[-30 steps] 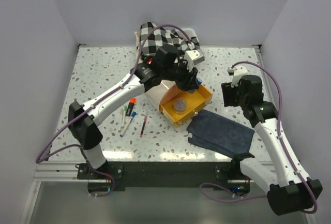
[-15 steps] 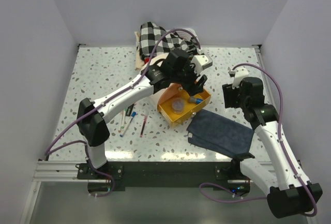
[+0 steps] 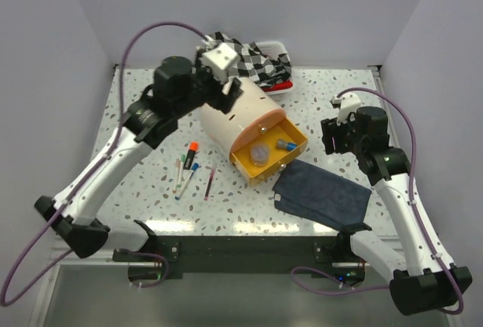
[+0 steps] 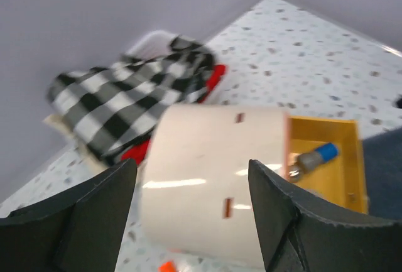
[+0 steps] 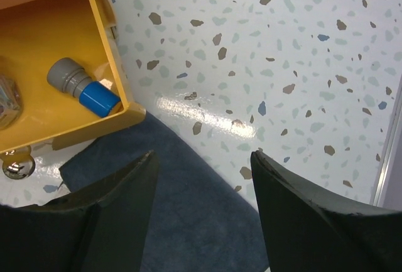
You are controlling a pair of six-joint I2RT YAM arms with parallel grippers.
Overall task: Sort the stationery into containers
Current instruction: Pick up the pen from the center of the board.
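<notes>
Blue-capped tube [image 5: 85,88] lying flat in open yellow drawer [image 5: 108,46]: grey body, blue cap toward right side wall. Small clear round pot [image 3: 260,153] in same drawer, near tube, on its left. Drawer pulled out of cream drum-shaped cabinet [image 3: 238,112], with silver knob [image 5: 15,167] on drawer front.

Rest of stationery loose on speckled table [image 3: 241,208], left of cabinet and well apart from drawer:
- orange-capped marker [image 3: 192,148], furthest back
- thin pens [image 3: 181,172], roughly side by side
- dark red pencil [image 3: 209,183], alone and closest to drawer

Dark blue cloth [image 3: 321,195] flat on table, right up against drawer front. Touching or not: cannot tell.

Checked black-and-white fabric [image 4: 125,102] heaped in white tray [image 4: 154,36] behind cabinet. Red item [image 4: 210,80] poking out under fabric, kind unclear.

Left gripper [image 4: 191,168] up in the air over back-left of cabinet, looking down along it. Fingers spread wide, nothing between them.

Right gripper [image 5: 202,157] to the right of drawer, over cloth edge and bare table. Fingers apart, nothing held.
</notes>
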